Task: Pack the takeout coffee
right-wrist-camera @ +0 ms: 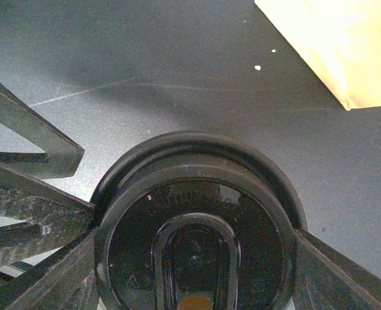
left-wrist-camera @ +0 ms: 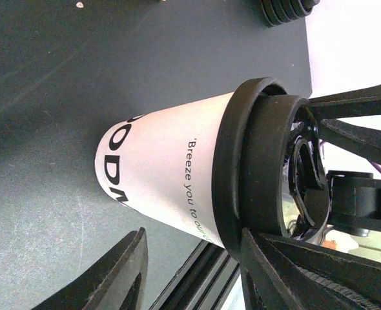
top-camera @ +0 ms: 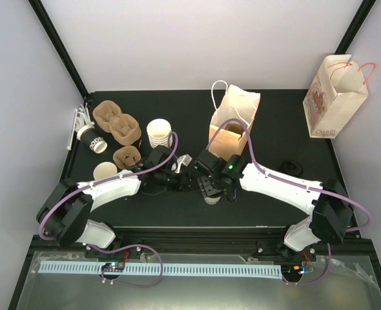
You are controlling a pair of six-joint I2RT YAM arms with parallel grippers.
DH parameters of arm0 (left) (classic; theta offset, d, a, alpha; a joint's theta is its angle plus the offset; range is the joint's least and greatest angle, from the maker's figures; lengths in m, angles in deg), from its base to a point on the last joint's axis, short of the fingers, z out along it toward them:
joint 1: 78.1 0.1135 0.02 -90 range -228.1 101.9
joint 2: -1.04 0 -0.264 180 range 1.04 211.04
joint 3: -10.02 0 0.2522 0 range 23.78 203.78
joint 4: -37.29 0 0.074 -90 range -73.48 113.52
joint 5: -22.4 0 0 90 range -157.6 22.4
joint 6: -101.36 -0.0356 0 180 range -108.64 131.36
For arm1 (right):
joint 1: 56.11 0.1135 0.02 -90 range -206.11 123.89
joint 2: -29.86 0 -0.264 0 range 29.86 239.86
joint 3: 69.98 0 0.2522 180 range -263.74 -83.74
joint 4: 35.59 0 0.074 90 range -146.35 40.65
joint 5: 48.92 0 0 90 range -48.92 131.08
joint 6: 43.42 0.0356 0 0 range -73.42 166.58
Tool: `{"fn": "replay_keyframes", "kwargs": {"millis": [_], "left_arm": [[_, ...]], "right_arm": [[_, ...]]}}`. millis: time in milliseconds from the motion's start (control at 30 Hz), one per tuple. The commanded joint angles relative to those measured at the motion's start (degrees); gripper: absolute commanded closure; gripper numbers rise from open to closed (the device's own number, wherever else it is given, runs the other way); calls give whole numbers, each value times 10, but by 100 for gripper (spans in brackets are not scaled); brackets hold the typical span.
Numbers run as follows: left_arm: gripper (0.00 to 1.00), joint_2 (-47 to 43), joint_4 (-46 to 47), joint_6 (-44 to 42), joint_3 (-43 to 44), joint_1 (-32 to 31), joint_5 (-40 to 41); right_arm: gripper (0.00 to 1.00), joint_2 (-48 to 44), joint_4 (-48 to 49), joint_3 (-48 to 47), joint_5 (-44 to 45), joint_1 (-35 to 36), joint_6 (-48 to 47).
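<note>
A white paper coffee cup [left-wrist-camera: 171, 174] with a black lid [left-wrist-camera: 242, 161] is upright near the table's front middle [top-camera: 211, 197]. My right gripper [top-camera: 211, 186] comes down from above and is shut on the lid [right-wrist-camera: 194, 194], with a finger [right-wrist-camera: 332, 271] on each side of its rim. My left gripper [top-camera: 189, 175] is open beside the cup. Its fingertips [left-wrist-camera: 113, 278] are both on one side of the cup, and one tip is near the lid's rim. A second lidded cup [top-camera: 92, 139] lies on its side at the far left.
An open brown paper bag [top-camera: 232, 126] stands just behind the grippers and shows in the right wrist view [right-wrist-camera: 339, 45]. Brown pulp carriers [top-camera: 116, 123], a stack of white cups [top-camera: 159, 132] and an open cup [top-camera: 104, 171] are at left. Spare black lids [top-camera: 290, 168] and a printed white bag [top-camera: 336, 97] are at right.
</note>
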Motion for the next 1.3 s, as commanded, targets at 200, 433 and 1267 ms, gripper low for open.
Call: {"fn": "replay_keyframes", "kwargs": {"millis": [200,433,1267], "left_arm": [[60,33,20,30,-50,-19,38],[51,-92,-35,4,-15,-16,71],[1,-407,-177,-160,52,9,329]], "right_arm": [[32,13,9,64,-26,20,33],[31,-2,-29,10,21,20,23],[34,-223,41,66,57,20,-55]]}}
